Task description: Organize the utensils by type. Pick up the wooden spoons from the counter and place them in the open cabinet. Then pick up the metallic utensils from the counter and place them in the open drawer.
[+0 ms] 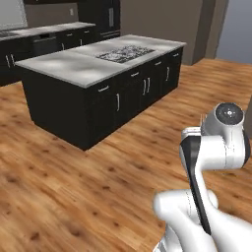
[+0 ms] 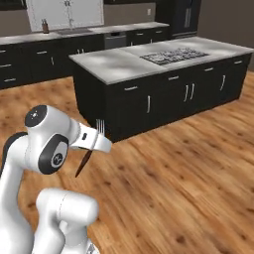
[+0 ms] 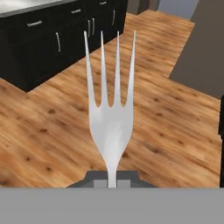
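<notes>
My pincer clamped the fork at frame centre | tines up | judged: keep grip firm, carry level to drawer.

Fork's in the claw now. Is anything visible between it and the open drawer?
The claw is shut on the silver four-tined fork. Ahead lie bare wood floor and shut black cabinet fronts; which way the drawer lies cannot be told.

Below my end effector spreads a plank wood floor. Ahead of it stands a black kitchen island with a grey top, a gas cooktop set in it. Far beyond it are a dark refrigerator and a bright window.
</notes>
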{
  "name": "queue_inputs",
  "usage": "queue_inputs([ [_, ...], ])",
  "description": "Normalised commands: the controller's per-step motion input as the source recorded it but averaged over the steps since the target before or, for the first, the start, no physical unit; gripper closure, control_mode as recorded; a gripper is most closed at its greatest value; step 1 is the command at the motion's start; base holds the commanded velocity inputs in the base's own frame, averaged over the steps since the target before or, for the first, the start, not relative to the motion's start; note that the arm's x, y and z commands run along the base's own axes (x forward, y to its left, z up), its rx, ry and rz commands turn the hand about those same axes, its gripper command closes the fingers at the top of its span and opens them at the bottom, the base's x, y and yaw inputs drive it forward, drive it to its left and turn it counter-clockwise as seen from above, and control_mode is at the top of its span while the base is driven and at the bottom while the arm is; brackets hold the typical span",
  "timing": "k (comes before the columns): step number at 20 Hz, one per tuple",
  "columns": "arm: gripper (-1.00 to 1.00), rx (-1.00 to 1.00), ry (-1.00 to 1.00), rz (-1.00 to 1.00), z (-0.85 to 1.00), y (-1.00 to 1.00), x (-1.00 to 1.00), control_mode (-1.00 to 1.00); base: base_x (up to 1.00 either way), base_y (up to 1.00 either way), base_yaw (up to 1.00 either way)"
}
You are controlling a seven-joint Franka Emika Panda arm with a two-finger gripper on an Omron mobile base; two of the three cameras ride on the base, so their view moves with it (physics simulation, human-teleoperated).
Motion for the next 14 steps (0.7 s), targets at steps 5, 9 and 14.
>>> queue_inputs([
  [5, 1.00, 0.00, 0.00, 0.00, 0.00, 0.00, 0.00, 1.00, 0.02, 0.03, 0.47],
  [9, 1.00, 0.00, 0.00, 0.00, 0.00, 0.00, 0.00, 1.00, 0.21, 0.10, 0.40],
  [14, 1.00, 0.00, 0.00, 0.00, 0.00, 0.00, 0.00, 1.00, 0.32, 0.11, 0.37],
])
